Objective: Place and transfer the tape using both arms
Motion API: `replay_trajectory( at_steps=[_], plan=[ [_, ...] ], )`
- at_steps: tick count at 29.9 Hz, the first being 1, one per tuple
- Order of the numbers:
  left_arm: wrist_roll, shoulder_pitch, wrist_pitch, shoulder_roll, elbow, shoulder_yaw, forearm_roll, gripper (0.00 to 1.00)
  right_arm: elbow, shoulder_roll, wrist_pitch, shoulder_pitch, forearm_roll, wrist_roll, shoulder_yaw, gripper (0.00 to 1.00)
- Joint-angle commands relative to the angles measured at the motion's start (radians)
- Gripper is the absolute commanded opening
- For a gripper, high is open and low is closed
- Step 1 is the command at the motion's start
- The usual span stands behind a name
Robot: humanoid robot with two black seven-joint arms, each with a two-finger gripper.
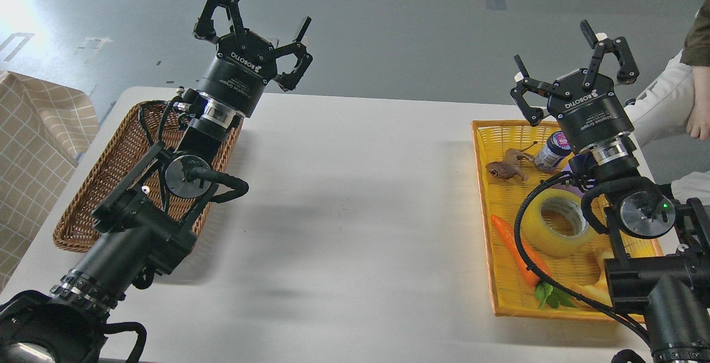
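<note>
The tape (pixel 556 220), a wide translucent yellow roll with a pale core, lies in the orange tray (pixel 502 130) at the right, partly behind my right arm's cable. My right gripper (pixel 555 46) is raised above the tray's far end, open and holding nothing. Over at the left, my left gripper (pixel 275 0) is held high above the far end of a brown wicker basket (pixel 113 163), open as well, with nothing between its fingers.
In the orange tray there are also a brown toy animal (pixel 506 167), a small bottle (pixel 552 151), a toy carrot (pixel 513 246) and a pale yellow toy (pixel 596 282). A person's arm (pixel 674 96) is at the far right. White table (pixel 355 202) between basket and tray.
</note>
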Motion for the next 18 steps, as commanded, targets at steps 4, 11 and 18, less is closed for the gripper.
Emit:
replay_trajectory(
  at_steps=[4,11,18],
  plan=[
    [0.0,0.0,0.0,0.0,0.003,0.001,0.0,0.98,-0.001,-0.001,0.0,-0.001,0.0,0.0,0.0,1.0],
    [0.0,0.0,0.0,0.0,0.004,0.0,0.0,0.98,-0.001,-0.001,0.0,-0.001,0.0,0.0,0.0,1.0],
    [0.0,0.0,0.0,-0.002,0.004,0.001,0.002,0.98,-0.001,0.0,0.0,-0.001,0.0,0.0,0.0,1.0]
  ],
)
